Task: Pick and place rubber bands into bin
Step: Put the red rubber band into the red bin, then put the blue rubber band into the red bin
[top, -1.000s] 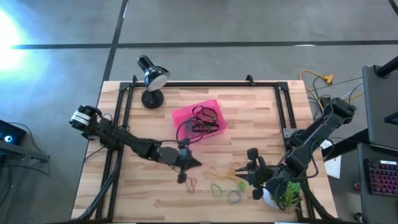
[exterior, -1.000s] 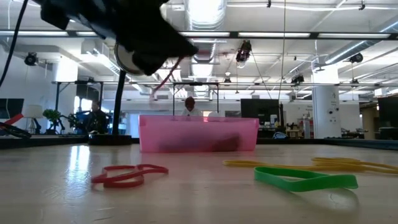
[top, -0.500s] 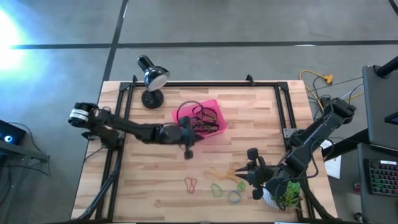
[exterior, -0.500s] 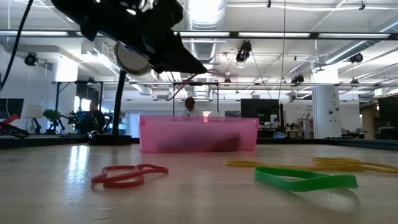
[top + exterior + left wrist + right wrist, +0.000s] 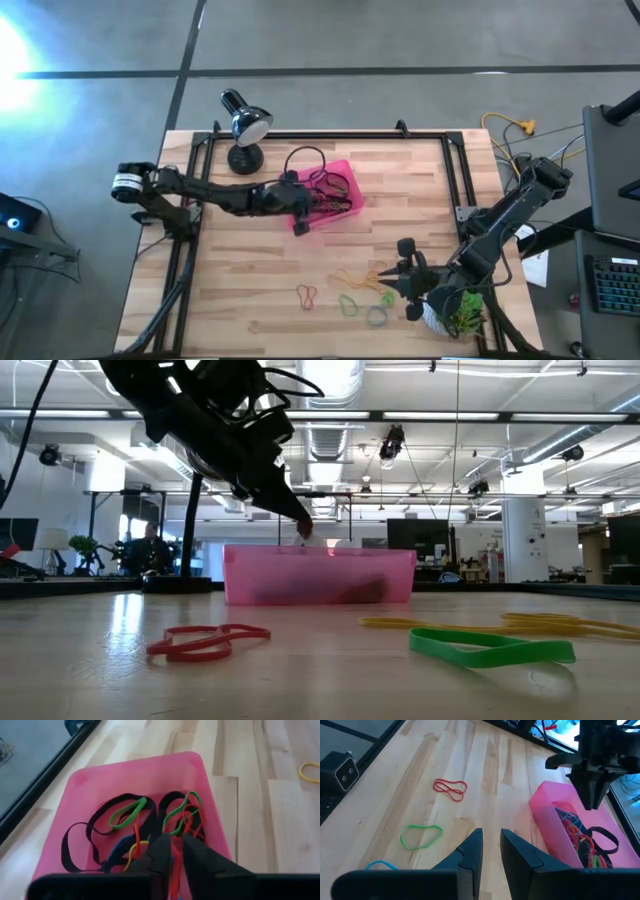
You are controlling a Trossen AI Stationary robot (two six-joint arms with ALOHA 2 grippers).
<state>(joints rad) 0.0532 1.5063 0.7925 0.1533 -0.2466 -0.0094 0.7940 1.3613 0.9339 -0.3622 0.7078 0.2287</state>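
The left gripper (image 5: 298,214) now hangs over the front-left corner of the bin (image 5: 340,168); a second ago it was over the bare bench (image 5: 240,290), so it has carried its load across to the bin. Its fingers (image 5: 162,851) stand close together with a thin red band (image 5: 176,865) between them, but I cannot tell if they grip it firmly or have begun to let go. The gripper's own black cable (image 5: 305,156) loops out over the back wall of the bin. Inside the bin already lie black, green, red and yellow bands. I judge this is the release step: the band should drop inside. More bands wait near the front edge of the bench: a red one (image 5: 306,294), a green one (image 5: 350,303), a blue one (image 5: 377,317) and yellow ones (image 5: 352,277). The right gripper (image 5: 402,285) waits by the front-right corner, fingers narrowly apart and empty.
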